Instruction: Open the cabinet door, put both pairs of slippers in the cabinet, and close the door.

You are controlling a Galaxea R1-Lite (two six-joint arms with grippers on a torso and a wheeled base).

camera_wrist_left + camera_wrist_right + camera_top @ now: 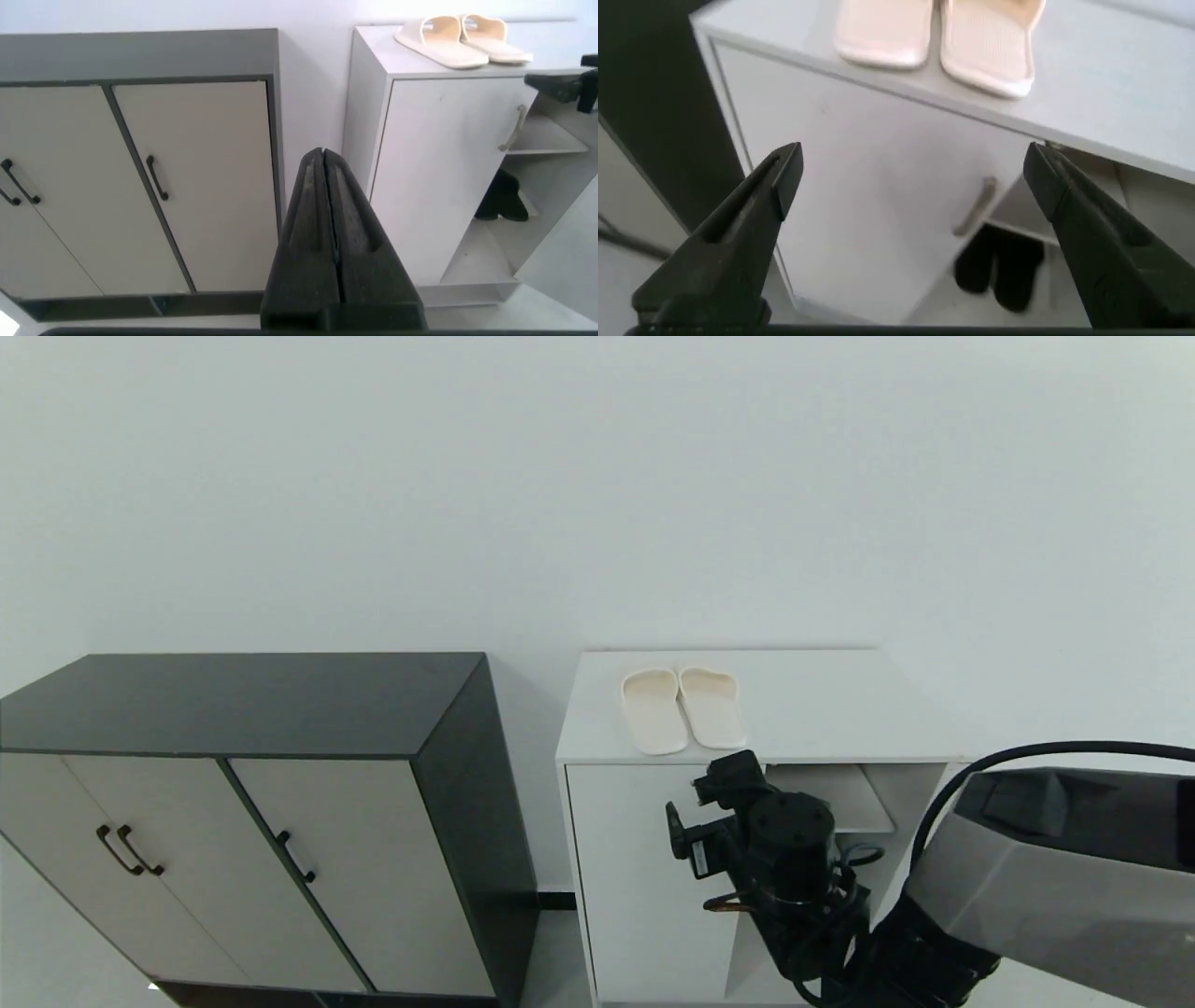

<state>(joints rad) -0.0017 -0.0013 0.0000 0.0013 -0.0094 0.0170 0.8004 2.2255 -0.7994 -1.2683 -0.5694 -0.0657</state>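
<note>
1. The right gripper (913, 166), fingers spread wide, hangs before the white cabinet (653, 896), just below the cream slippers (683, 707) on its top; a finger could clip the top's edge.
2. A dark pair (999, 269), probably slippers, sits inside the cabinet and could be jostled.
3. The left gripper (322, 159), fingers pressed together, is well apart from the cabinet.

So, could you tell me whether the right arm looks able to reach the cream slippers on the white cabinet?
Probably yes: the right pincer is open in front of the cabinet, just below its top, and the cream slippers lie uncovered there with nothing blocking them.
</note>
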